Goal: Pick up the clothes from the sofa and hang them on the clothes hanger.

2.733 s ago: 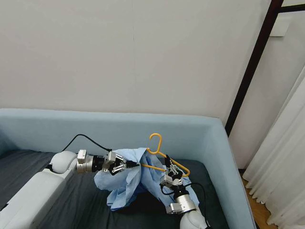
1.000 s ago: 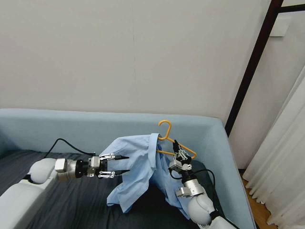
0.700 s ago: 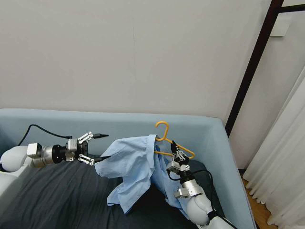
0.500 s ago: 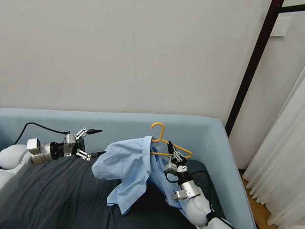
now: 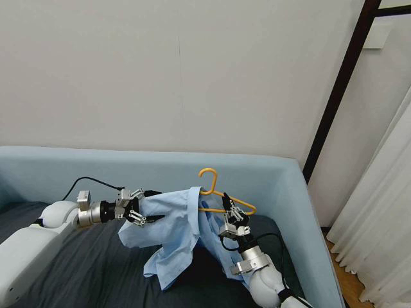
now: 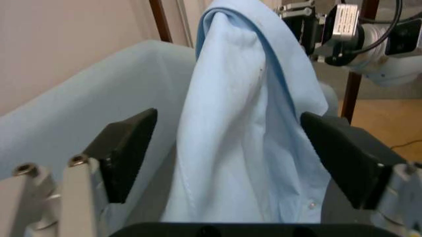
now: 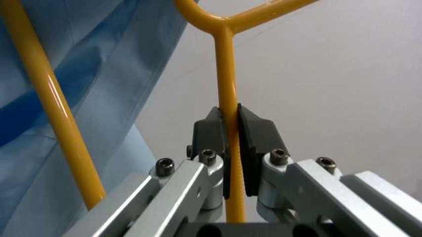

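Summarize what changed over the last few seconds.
The left gripper had let go of the shirt and pulled back leftward. It has now swung back and, open, straddles a fold of the shirt. The hanger sits higher than at first. Unchanged: right gripper clamped on the hanger, shirt draped over it.

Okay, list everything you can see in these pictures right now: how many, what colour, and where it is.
shirt: one, light blue, hanging from the hanger above the sofa seat
hanger: one, orange-yellow, held up over the sofa's right end
sofa: one, light blue frame with a dark grey seat, against the wall
wall: one, off-white, behind the sofa
clothes rack: one, dark, right of the sofa
curtain: one, white, far right
left gripper: one, silver and black, jaws open on either side of the shirt
right gripper: one, silver and black, jaws shut on the hanger
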{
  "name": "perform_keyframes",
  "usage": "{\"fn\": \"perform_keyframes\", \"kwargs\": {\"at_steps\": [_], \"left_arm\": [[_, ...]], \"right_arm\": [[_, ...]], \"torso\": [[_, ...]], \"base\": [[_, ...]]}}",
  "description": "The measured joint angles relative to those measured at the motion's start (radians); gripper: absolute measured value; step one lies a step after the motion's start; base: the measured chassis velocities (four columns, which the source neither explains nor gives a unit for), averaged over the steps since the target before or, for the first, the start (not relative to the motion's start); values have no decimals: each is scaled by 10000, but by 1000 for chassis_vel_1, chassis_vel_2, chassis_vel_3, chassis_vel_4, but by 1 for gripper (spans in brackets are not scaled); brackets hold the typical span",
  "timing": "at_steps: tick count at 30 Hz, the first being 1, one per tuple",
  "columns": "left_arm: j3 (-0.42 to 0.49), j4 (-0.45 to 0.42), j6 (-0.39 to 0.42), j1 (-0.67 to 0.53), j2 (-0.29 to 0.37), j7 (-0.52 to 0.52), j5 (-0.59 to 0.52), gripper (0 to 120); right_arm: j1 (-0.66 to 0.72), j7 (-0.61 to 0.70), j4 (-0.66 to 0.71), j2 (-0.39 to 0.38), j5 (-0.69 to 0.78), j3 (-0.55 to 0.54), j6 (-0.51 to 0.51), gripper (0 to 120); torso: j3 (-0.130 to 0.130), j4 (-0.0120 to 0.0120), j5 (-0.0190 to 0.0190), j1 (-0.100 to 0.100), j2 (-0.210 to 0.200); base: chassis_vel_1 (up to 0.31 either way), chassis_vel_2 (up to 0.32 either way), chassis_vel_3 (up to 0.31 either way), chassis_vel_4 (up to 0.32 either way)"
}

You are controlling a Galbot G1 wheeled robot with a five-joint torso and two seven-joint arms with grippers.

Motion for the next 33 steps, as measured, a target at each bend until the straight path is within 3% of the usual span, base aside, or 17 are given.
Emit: {"fn": "perform_keyframes", "kwargs": {"at_steps": [17,20,33], "left_arm": [[124,496,342,-269,-355,644,555,28],[-4,721,302,-282,-386,912,764,12],[-89,1069,341,-541,-635,978,836,8]], "right_arm": [[-133,-164,-58,-21,-472,132,487,4],[-133,-171,-59,-10,-488,125,530,4],[-165,-158,-30,36,-153,176,820,4]], "torso": [[0,-2,-4,0,0],[0,0,-4,0,0],[0,-1,-3,0,1]], "base": [[0,0,0,0],[0,0,0,0],[0,0,0,0]]}}
